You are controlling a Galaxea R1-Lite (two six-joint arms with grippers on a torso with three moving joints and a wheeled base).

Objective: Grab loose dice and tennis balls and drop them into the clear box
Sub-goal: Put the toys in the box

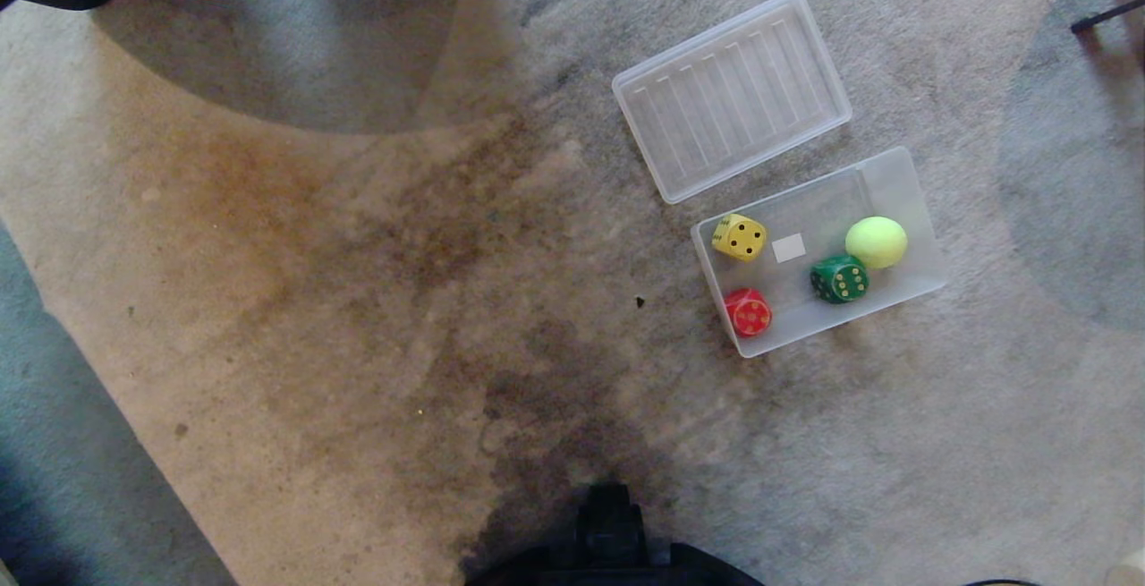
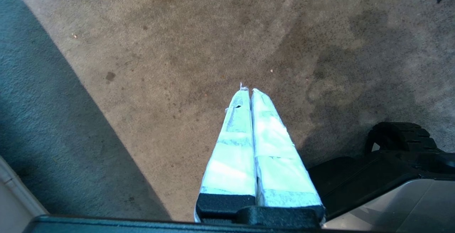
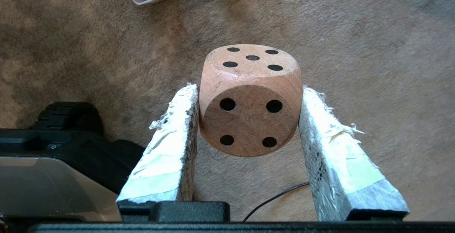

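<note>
Pinched in my right gripper [image 3: 249, 99], tan die [image 3: 250, 99] awaits carrying to clear box [image 1: 894, 176] at two o'clock; left gripper [image 2: 247, 91] pressed together.

The floor is a soft carpet [image 1: 376, 300], mostly tan and grey, with big brown and dark stains in the middle. Round blue-grey patches [image 1: 295, 40] sit near the far edge and the sides. A thin dark stick [image 1: 1107, 15], maybe a chair leg, shows in one far corner. Sunlight falls across the carpet.
</note>
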